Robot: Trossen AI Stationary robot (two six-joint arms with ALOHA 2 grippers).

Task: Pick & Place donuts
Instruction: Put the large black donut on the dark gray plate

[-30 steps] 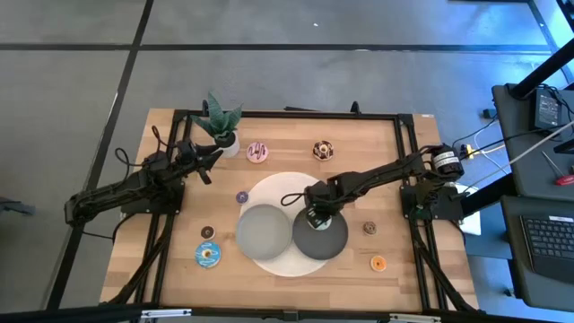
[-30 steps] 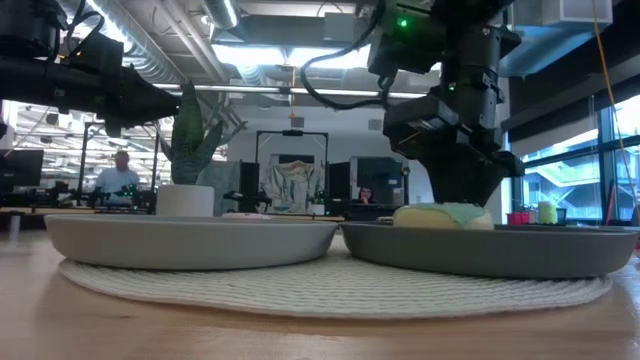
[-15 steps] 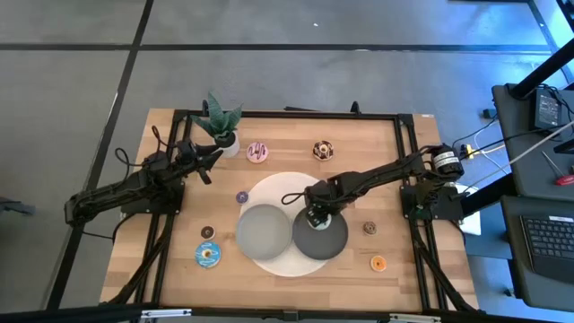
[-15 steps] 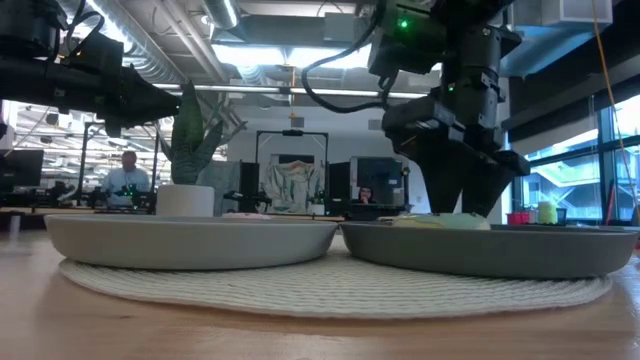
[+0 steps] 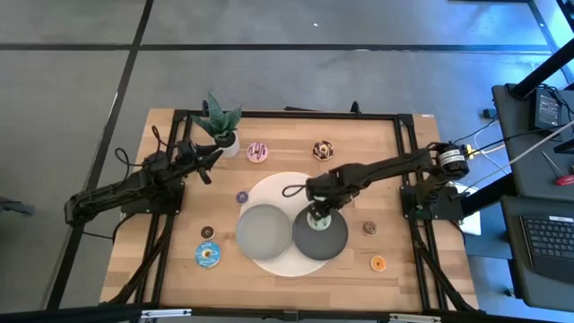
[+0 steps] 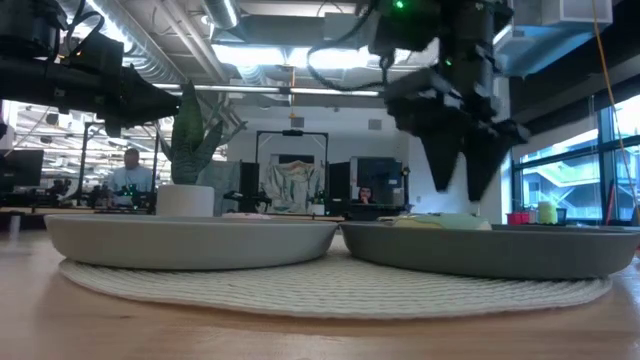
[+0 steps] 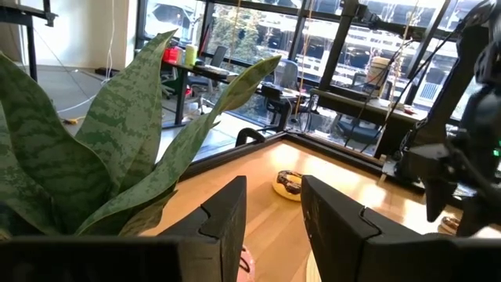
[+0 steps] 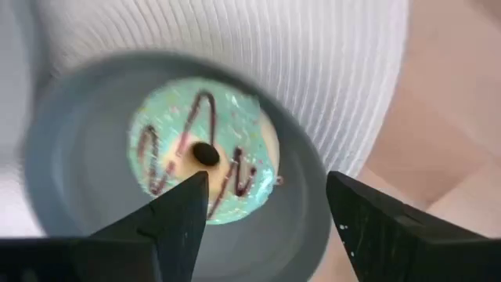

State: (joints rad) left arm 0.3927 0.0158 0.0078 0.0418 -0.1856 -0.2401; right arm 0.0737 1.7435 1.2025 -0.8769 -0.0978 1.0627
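We see the right gripper (image 6: 460, 185) hanging above the dark grey round plate (image 5: 320, 238), fingers spread apart and empty, with the mint-green iced ring donut with brown drizzle (image 8: 205, 150) lying flat in that plate near its rim, directly under the fingers in the right wrist view. The pale grey round plate (image 5: 262, 231) beside it looks empty, both plates sitting on a white woven round mat (image 5: 280, 187). The left gripper (image 7: 270, 223) waits near the small potted green plant (image 5: 220, 121) at the table's far left, fingers a little apart, holding nothing. We judge this donut placed, so the risk is in leaving: fingertips sit close over the icing, and a sideways swing before lifting could clip the donut or the plate rim and shove the plate on the mat. Still out on the wood: pink iced donut (image 5: 258, 152), chocolate-brown donut (image 5: 323, 150), blue iced donut (image 5: 208, 256), small purple donut (image 5: 241, 196), small brown donut (image 5: 369, 228), small orange donut (image 5: 378, 264), and a small dark donut (image 5: 207, 232). The small ones look hard to pinch; we expect slips. The left arm could brush the plant leaves reaching for pink.
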